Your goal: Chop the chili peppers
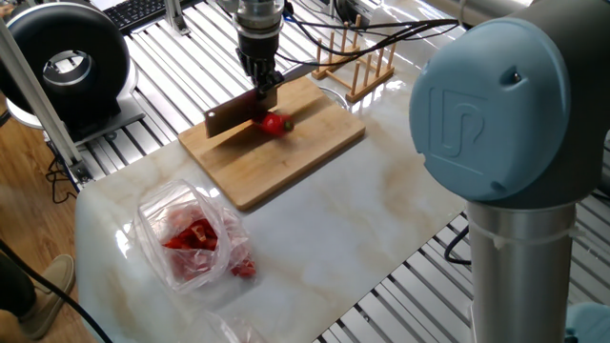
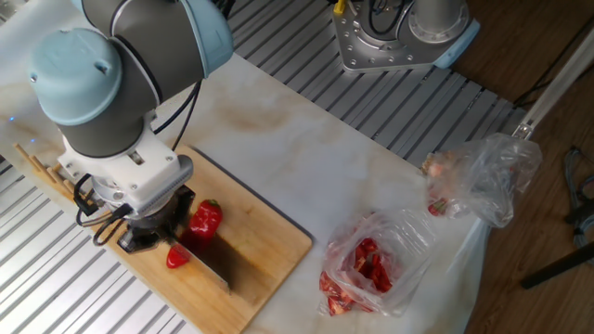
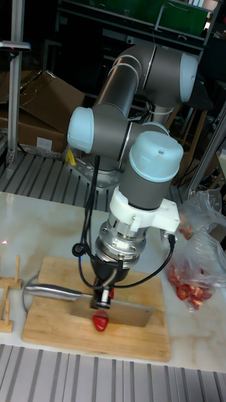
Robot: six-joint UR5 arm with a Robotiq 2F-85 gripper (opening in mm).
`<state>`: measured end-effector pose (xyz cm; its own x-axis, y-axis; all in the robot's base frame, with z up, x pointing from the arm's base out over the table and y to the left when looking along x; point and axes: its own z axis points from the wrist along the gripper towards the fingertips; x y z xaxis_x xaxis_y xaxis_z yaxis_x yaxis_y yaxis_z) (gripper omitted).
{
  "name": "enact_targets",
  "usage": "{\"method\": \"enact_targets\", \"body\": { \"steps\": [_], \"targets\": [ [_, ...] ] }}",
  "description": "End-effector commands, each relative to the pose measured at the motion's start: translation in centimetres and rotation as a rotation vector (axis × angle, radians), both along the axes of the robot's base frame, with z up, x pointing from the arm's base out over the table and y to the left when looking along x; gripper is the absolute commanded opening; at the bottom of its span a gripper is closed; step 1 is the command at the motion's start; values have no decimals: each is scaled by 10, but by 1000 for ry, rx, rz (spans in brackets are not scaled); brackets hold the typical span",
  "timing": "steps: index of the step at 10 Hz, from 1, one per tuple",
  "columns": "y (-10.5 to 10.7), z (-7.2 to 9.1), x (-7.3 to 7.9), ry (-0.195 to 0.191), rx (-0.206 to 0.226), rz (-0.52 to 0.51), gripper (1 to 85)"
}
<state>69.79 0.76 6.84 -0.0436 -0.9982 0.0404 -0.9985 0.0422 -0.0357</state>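
Chili (image 1: pixel 275 124) partly behind cleaver (image 1: pixel 232 117), fingers (image 1: pixel 268 83) obscured

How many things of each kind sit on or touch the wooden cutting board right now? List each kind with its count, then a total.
Chili pepper pieces and: 2
Cleaver, held by the gripper: 1
Total on the cutting board: 3
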Motion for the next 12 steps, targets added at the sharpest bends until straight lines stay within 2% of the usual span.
{"method": "enact_targets", "body": {
  "steps": [1,9,12],
  "targets": [
    [14,-5,-2,-12,25,-33,13],
    [6,1,-1,9,49,6,13],
    [13,-1,-2,7,61,-8,13]
  ]
}}
